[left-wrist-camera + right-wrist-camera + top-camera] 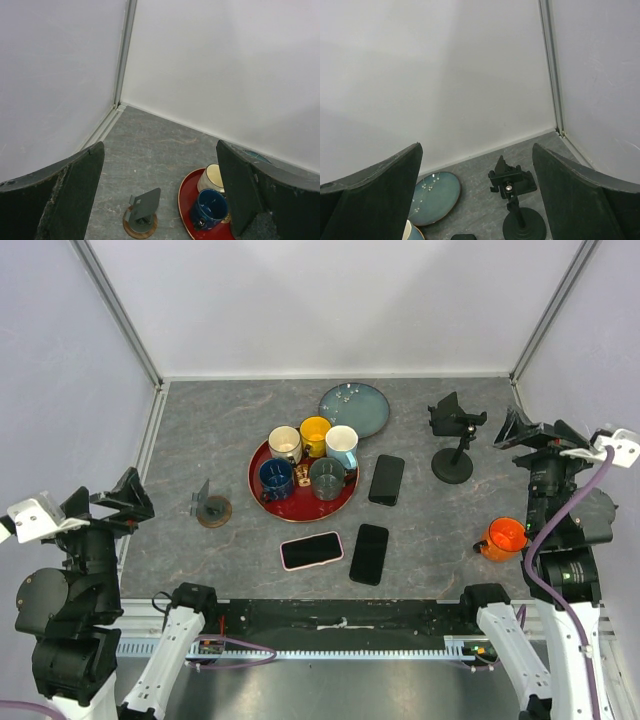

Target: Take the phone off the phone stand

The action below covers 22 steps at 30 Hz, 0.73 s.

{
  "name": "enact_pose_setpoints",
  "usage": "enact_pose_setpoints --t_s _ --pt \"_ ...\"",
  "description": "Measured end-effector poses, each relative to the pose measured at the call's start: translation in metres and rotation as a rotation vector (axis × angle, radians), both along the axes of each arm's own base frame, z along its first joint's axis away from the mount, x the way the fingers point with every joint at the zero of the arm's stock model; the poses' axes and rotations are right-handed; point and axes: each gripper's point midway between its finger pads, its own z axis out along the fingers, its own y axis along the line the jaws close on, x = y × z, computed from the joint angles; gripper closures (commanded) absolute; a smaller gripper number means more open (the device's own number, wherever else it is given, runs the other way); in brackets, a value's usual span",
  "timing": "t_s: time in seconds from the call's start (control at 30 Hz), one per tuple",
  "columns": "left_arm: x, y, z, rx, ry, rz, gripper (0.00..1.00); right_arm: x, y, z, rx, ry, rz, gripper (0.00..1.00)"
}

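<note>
- When the bench was inspected, neither holder carried a phone: the black clamp stand at the far right of the table showed a bare cradle, and the small wedge stand at the left was likewise unloaded.
- Three phones lay flat on the table, apart from both stands. A black phone lay just beside the red tray, a second black phone nearer the arm bases, and a pink-edged phone just beside that one. Which of them the task meant could not be told.
- The left gripper hung raised at the left edge of the table, fingers spread fully apart with nothing between them. Its wrist view looked down on the wedge stand and the tray.
- The right gripper hung raised at the right edge, beyond the orange mug and near the clamp stand. It was equally wide and had hold of nothing.
- Judgement: the removal step appeared complete, with the task at or very near its end.
- Judgement: the next move called for no further grasp. Both arms needed only to hold clear of the stands and the phones on the table. The right arm needed more care, as the clamp stand stood close by and looked easy to tip.
</note>
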Motion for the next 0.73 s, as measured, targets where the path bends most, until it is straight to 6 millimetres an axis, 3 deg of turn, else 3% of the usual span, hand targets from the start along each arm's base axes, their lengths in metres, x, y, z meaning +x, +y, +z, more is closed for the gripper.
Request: enact_pose_setpoints --t_s 0.2,0.4,0.73 --pt "0.000 0.001 0.000 -0.001 0.002 0.006 0.00 -0.012 -0.002 0.001 -0.004 -0.026 -0.023 0.02" --pt "0.000 0.002 -0.001 -0.001 0.003 0.009 0.00 -0.009 -0.002 -0.010 -0.019 -0.001 -0.036 0.02" --pt "0.004 0.001 -0.006 0.001 0.015 0.009 0.00 -0.007 0.000 -0.010 -0.029 -0.005 -0.036 0.02"
